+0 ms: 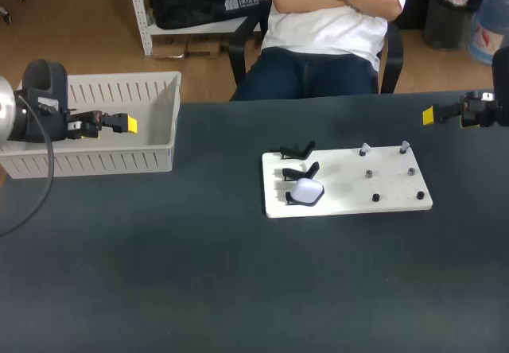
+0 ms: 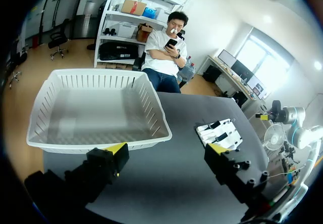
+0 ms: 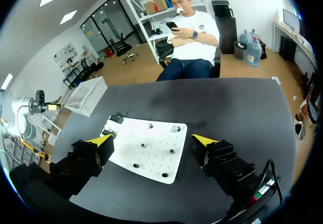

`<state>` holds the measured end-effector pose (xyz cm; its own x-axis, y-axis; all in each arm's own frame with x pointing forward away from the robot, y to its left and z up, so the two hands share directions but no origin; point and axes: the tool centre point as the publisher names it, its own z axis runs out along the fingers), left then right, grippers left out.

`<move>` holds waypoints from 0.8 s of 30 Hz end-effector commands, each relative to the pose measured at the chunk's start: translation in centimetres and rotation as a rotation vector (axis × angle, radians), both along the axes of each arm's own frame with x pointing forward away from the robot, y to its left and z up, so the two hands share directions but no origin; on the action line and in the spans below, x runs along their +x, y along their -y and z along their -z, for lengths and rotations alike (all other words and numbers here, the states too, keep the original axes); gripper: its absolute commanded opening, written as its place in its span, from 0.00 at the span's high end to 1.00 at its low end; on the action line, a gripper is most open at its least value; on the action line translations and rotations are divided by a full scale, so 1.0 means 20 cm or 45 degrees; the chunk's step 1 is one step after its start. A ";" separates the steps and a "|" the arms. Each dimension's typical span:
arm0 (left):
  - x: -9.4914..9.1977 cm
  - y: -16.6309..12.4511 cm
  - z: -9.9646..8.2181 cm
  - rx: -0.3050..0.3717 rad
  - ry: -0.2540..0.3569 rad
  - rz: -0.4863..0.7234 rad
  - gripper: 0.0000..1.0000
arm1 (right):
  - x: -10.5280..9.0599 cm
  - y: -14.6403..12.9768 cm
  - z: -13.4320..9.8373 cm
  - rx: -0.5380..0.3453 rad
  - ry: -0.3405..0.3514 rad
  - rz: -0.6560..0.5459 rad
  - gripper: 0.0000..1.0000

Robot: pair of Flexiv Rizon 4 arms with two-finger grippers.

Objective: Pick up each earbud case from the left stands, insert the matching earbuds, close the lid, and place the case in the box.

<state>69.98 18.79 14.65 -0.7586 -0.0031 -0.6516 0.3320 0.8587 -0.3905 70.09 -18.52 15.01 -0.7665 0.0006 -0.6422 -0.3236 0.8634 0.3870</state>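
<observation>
The step in hand looks like the first pick: getting the white earbud case (image 1: 306, 192) off its stand. Far on the left, the left arm (image 1: 44, 102) hangs over the white box (image 1: 95, 160), and the left jaws are wide apart with nothing in them. I think this arm should do the pick, because the stands are on the left part of the white board (image 1: 350, 194). It has to cross some dark worktop (image 1: 199, 273) to get there. It should come down slowly and hold its jaws wide until one finger is on each side of the case. Then it should squeeze softly and lift straight up, so the board does not tip. It should stay off the two empty black stands (image 1: 298, 150) just behind the case. Farther right, what look like two small pale earbuds (image 1: 364, 148) sit on the back pegs. The right arm (image 1: 481, 108) is at the far right edge, well apart from the board. The right jaws are wide apart and empty too, and they look well placed for the earbuds. The case is small, white and round-cornered. It looks smooth, so it may slip. It rests on the front stand, the one nearest the robot. I cannot tell if its lid is open.
</observation>
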 end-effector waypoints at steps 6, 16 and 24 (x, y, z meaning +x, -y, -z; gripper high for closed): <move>0.00 0.01 -0.01 0.012 -0.011 -0.007 0.00 | 0.00 0.00 0.00 0.000 0.000 -0.001 0.00; -0.01 0.05 -0.08 -0.069 0.363 0.237 0.00 | 0.00 0.00 0.00 0.000 0.000 -0.001 0.00; -0.08 0.17 -0.19 -0.147 1.020 0.677 0.00 | 0.00 0.00 0.00 0.000 0.000 -0.001 0.00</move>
